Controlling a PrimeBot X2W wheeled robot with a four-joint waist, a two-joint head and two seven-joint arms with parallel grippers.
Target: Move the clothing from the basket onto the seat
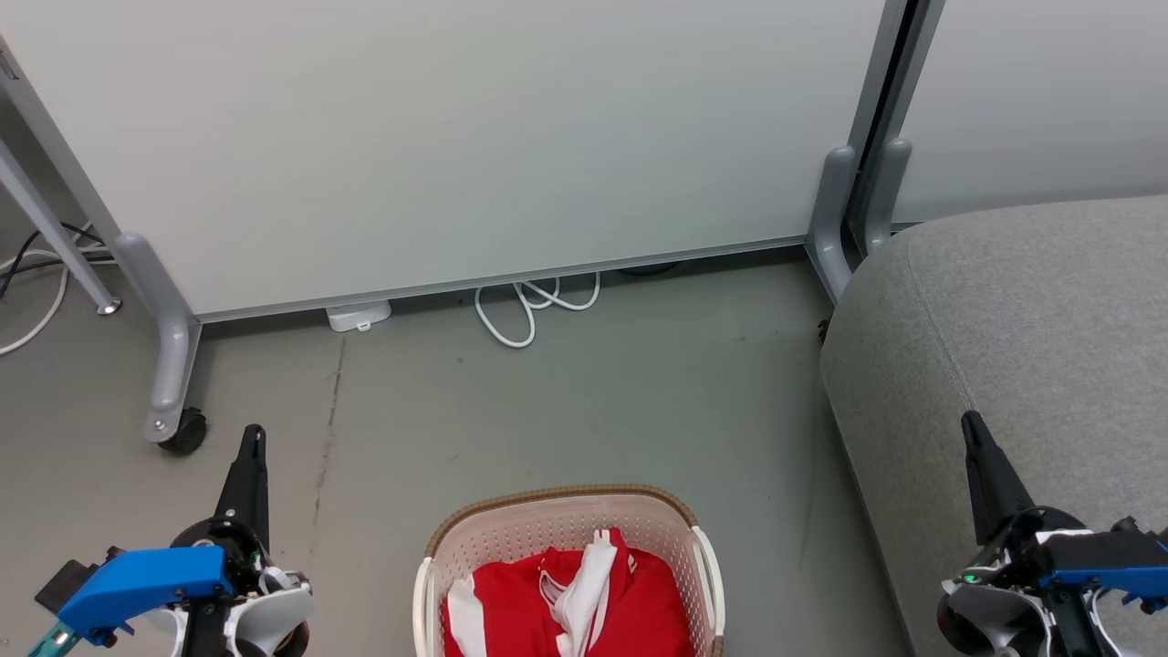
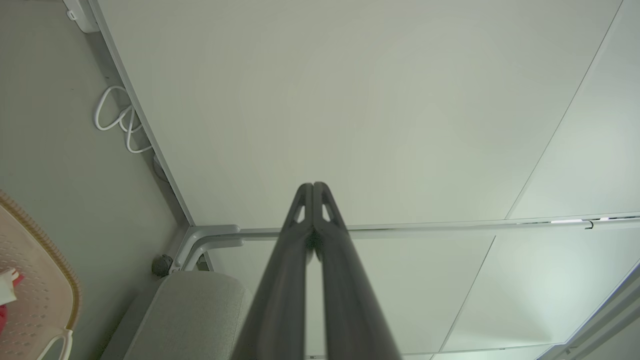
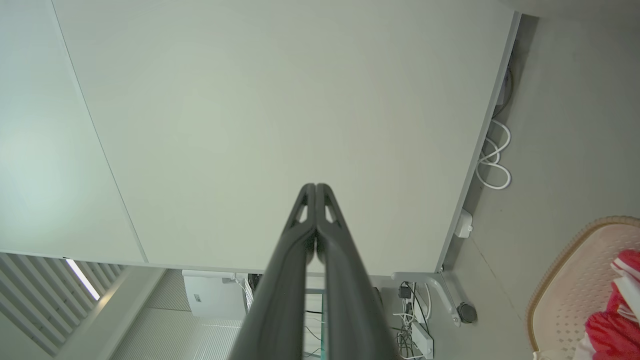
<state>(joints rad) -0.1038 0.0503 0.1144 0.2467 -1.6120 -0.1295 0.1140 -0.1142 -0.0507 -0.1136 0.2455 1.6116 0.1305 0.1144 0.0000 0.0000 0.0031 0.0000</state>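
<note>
Red clothing (image 1: 566,602) with white panels lies crumpled inside the cream perforated basket (image 1: 511,529) on the floor at the bottom centre of the head view. The grey seat (image 1: 1031,310) fills the right side. My left gripper (image 1: 253,436) is shut and empty, hovering over the floor left of the basket. My right gripper (image 1: 970,424) is shut and empty over the seat's front part. In the left wrist view the shut left gripper (image 2: 313,186) points at the white panel, with the basket (image 2: 30,280) at the lower left. The right wrist view has the shut right gripper (image 3: 316,186), basket (image 3: 570,285) and clothing (image 3: 615,320).
A white partition panel (image 1: 456,137) on grey wheeled legs (image 1: 169,365) stands behind the basket. A white cable (image 1: 529,306) and a small white box (image 1: 359,315) lie at its foot. Grey floor (image 1: 593,401) stretches between panel, basket and seat.
</note>
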